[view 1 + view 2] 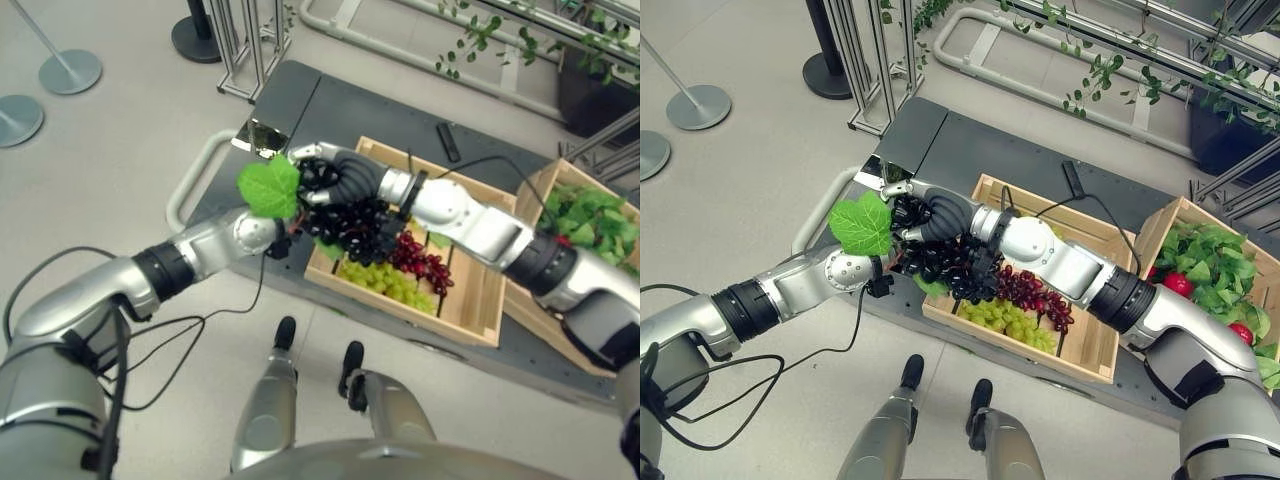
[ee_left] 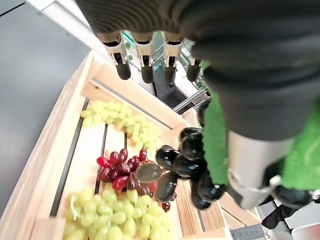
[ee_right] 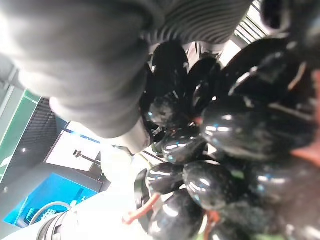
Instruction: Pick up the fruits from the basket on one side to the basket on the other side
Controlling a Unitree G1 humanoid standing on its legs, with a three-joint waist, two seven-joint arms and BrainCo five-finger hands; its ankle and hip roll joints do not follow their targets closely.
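A bunch of black grapes [image 1: 355, 225] with a green leaf [image 1: 270, 187] hangs over the left end of a wooden crate [image 1: 480, 330]. My right hand [image 1: 345, 178] reaches across the crate and its fingers curl round the top of the bunch. My left hand [image 2: 145, 55] is under the leaf beside the bunch. Its fingers are straight, with the grapes [image 2: 185, 160] between them and the thumb. Green grapes [image 1: 385, 280] and red grapes [image 1: 425, 262] lie in the crate below.
A second wooden crate [image 1: 1165, 225] with leafy greens and red fruits stands at the right. Both crates rest on a dark platform [image 1: 380, 120] with a small black object [image 1: 448, 142] on it. Stanchion bases [image 1: 70, 70] stand at the far left.
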